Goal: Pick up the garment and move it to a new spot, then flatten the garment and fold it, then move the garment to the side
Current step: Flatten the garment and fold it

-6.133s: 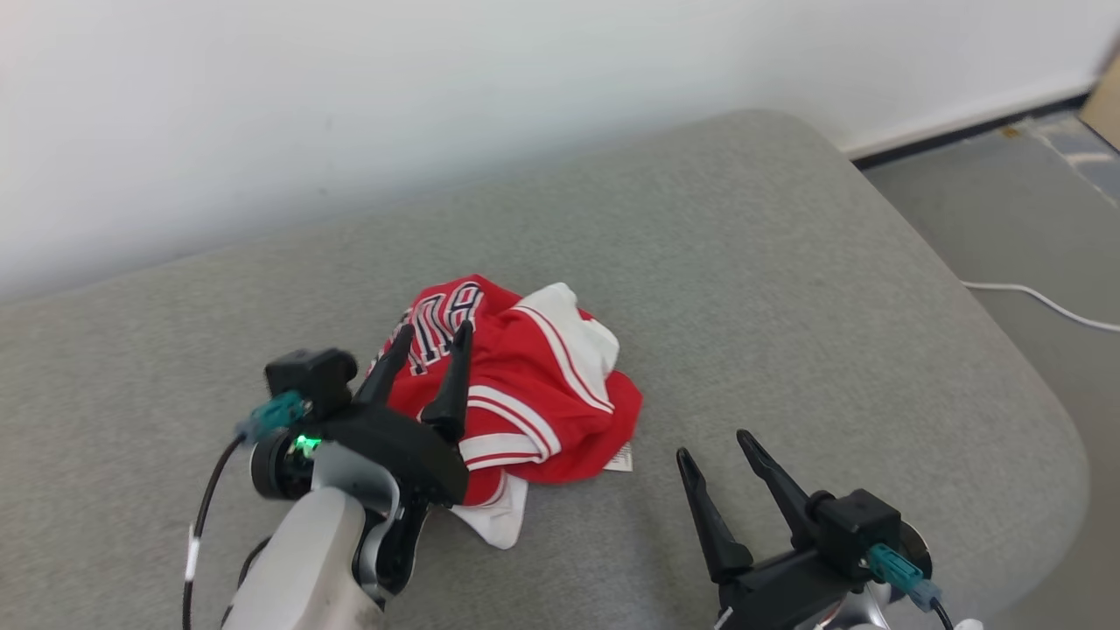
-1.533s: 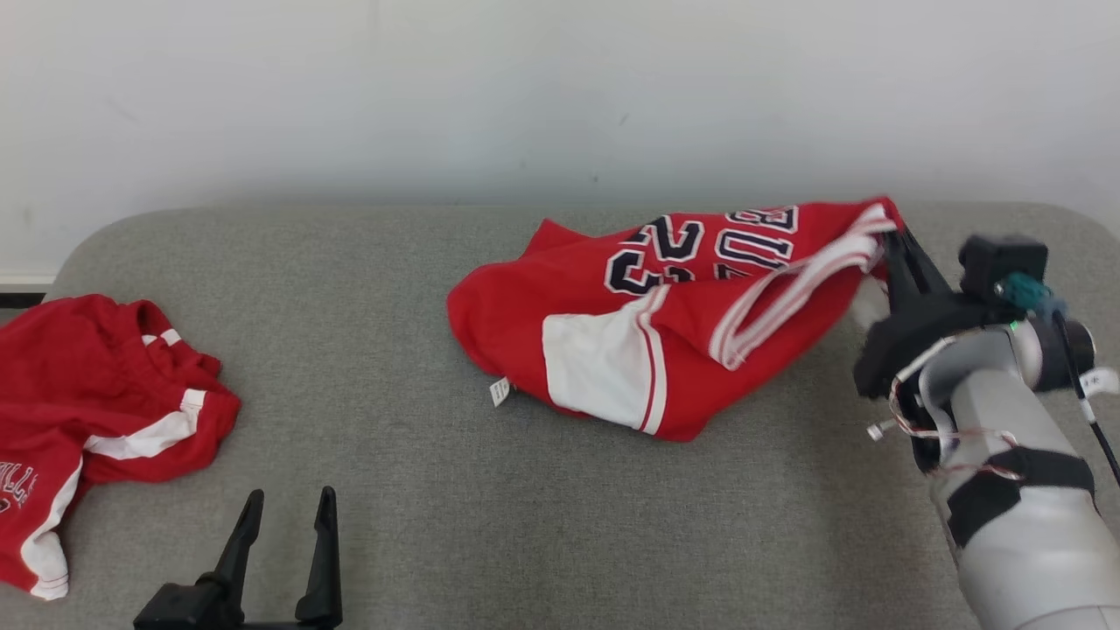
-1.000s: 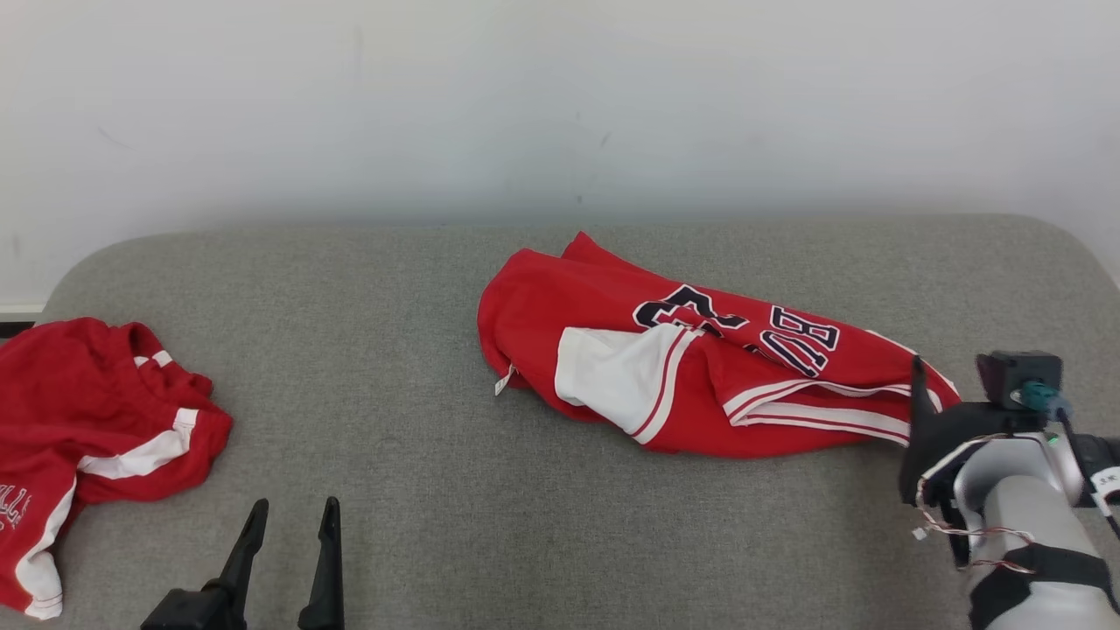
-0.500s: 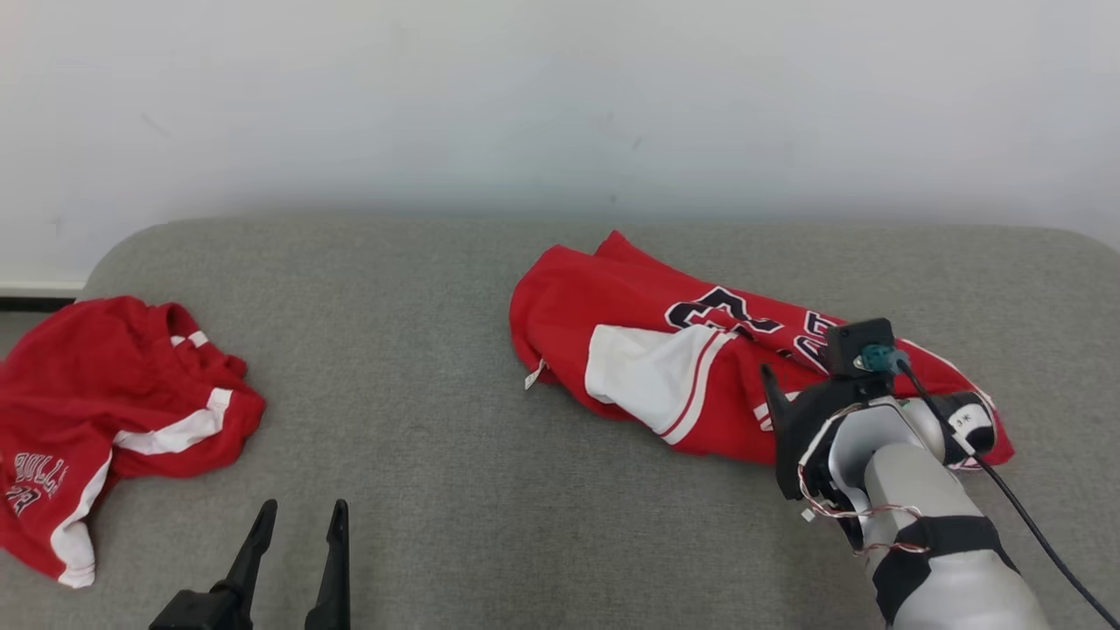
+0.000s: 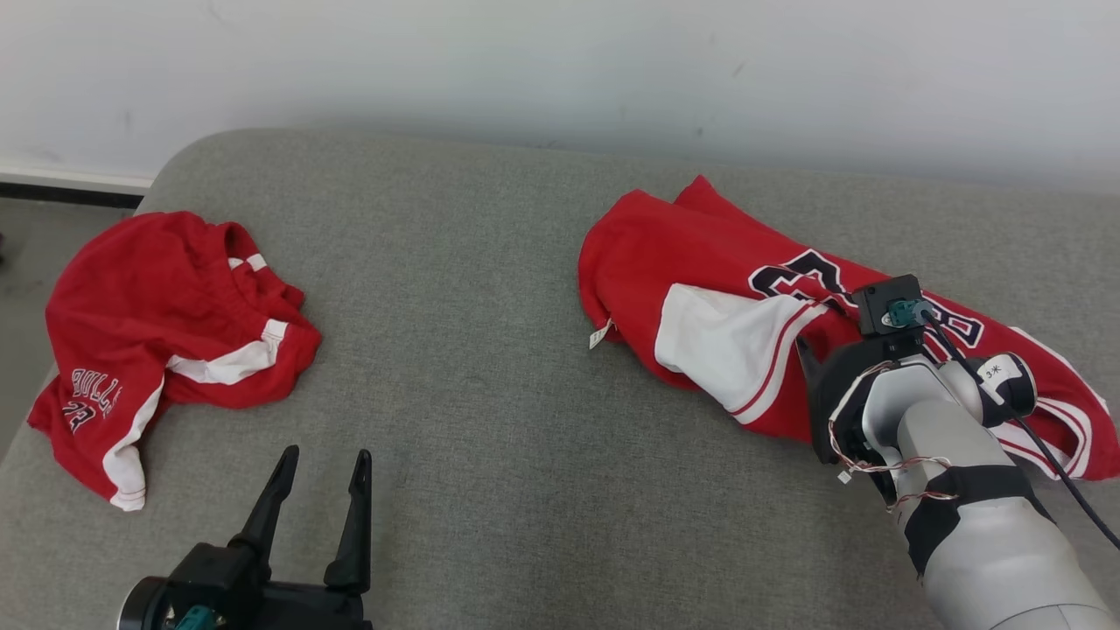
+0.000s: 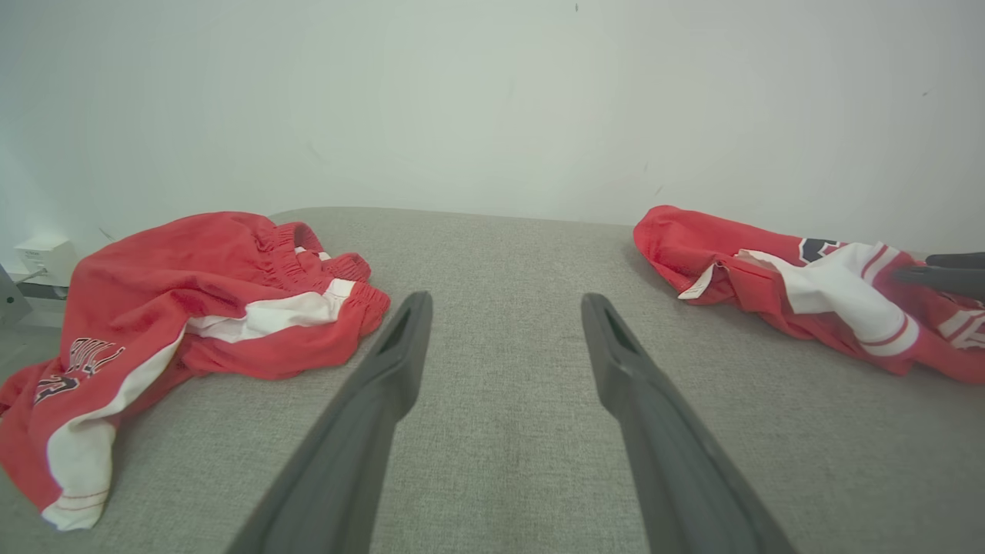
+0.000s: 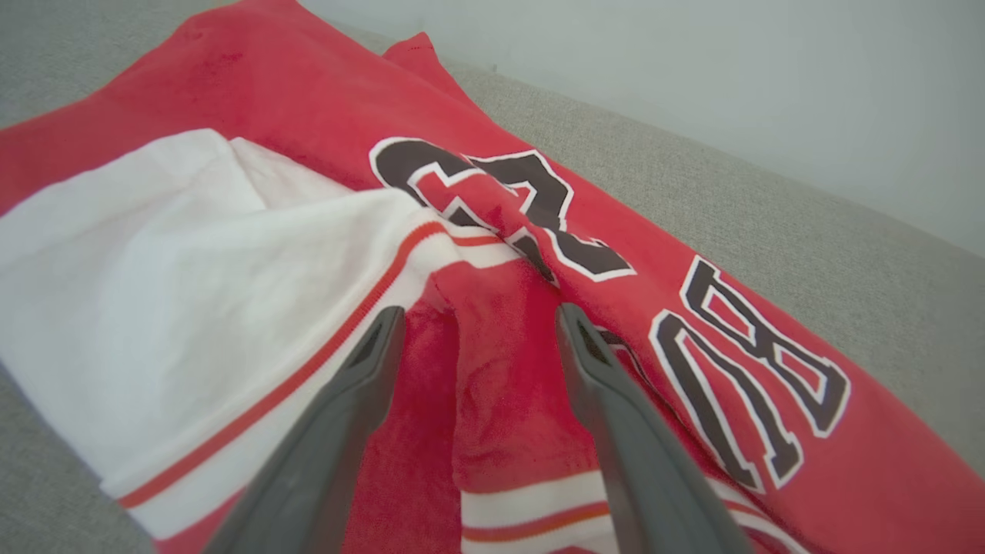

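The garment [image 5: 700, 262] is a red jersey with a white panel and dark numbers. It lies crumpled on the right half of the grey cushion [image 5: 481, 367]. My right gripper [image 5: 818, 354] hangs over its middle with the fingers pointing down at the cloth. In the right wrist view the right gripper [image 7: 481, 314] is open, its fingers either side of a raised red fold of the garment [image 7: 231, 92], beside the white panel. My left gripper [image 5: 325, 453] stands open over bare cushion at the lower left, well apart from the garment [image 6: 769, 261]. Nothing is between the left gripper's [image 6: 505, 298] fingers.
A second red garment with white trim [image 5: 157, 297] lies bunched at the cushion's left end, close to its edge; it is also in the left wrist view [image 6: 215, 261]. A white wall runs behind the cushion. Grey floor [image 5: 17, 262] shows past the left end.
The garment went from held up at its right end to lying on the cushion. My right gripper let go and moved left over its middle. The head camera has shifted.
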